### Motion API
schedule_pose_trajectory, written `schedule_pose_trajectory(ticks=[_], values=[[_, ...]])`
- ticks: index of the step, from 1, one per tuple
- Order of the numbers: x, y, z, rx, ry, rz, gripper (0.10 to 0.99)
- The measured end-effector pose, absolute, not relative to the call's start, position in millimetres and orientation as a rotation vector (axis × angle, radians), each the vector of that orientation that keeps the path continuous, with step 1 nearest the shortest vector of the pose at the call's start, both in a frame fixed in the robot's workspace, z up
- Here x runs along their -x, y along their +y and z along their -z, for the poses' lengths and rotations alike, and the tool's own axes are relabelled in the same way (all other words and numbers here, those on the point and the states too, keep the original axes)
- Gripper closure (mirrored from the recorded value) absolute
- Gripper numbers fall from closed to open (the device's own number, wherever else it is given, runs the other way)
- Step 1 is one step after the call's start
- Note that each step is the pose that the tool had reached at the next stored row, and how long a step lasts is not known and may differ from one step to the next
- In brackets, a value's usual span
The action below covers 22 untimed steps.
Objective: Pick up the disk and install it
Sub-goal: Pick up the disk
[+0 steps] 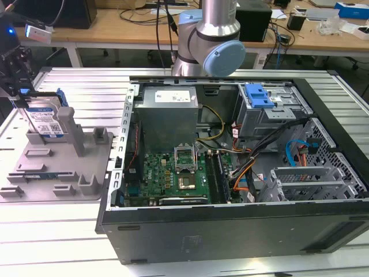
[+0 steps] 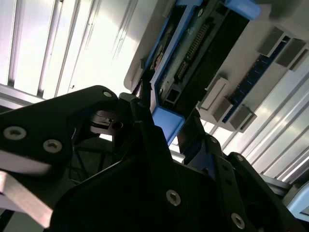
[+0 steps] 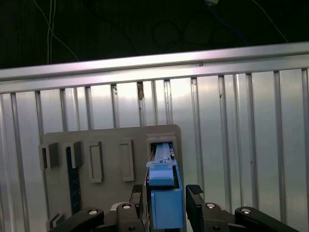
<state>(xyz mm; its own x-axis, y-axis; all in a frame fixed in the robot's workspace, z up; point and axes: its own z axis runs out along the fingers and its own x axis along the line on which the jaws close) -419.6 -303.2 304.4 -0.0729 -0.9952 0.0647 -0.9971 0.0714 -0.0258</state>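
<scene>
The disk point(image 1: 47, 118) stands on edge at the exterior view's left. Its silver face and white-and-blue label are turned outward, and the blue frame runs round its rim. Its lower edge sits at a slot in the grey tray point(image 1: 57, 179), among the tray's upright posts; I cannot tell whether it has come clear of the slot.

The pincer point(image 3: 165, 192) comes down on it from above and stands open around the blue frame. In the first wrist view one black finger point(image 3: 194, 203) stands at each side of the frame. In the second wrist view the frame's blue corner point(image 2: 166, 124) lies between the same two open fingers.

The tray lies flat on the ribbed metal counter point(image 1: 63, 231). Just beside it, toward the exterior view's right, an open computer case point(image 1: 230, 231) lies on its side, showing a green circuit board point(image 1: 173, 173) and loose cables. A small blue latch point(image 1: 258, 95) sits on a grey metal bay at the far corner of the case. The arm's point(image 1: 207, 40) grey column with its pale blue cap rises behind the case.
</scene>
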Motion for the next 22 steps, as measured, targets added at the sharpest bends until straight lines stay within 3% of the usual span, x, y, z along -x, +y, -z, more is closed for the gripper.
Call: schedule_pose_trajectory(ticks=[7, 8, 9, 22], values=[[419.5, -303.2, -303.0, -2.118, -2.277, -0.098, 0.604], [419.6, -303.2, -302.9, -2.118, -2.277, -0.098, 0.62], [419.6, -303.2, -302.7, -2.119, -2.277, -0.098, 0.694], [419.7, -303.2, -300.1, -2.118, -2.277, -0.098, 0.694]])
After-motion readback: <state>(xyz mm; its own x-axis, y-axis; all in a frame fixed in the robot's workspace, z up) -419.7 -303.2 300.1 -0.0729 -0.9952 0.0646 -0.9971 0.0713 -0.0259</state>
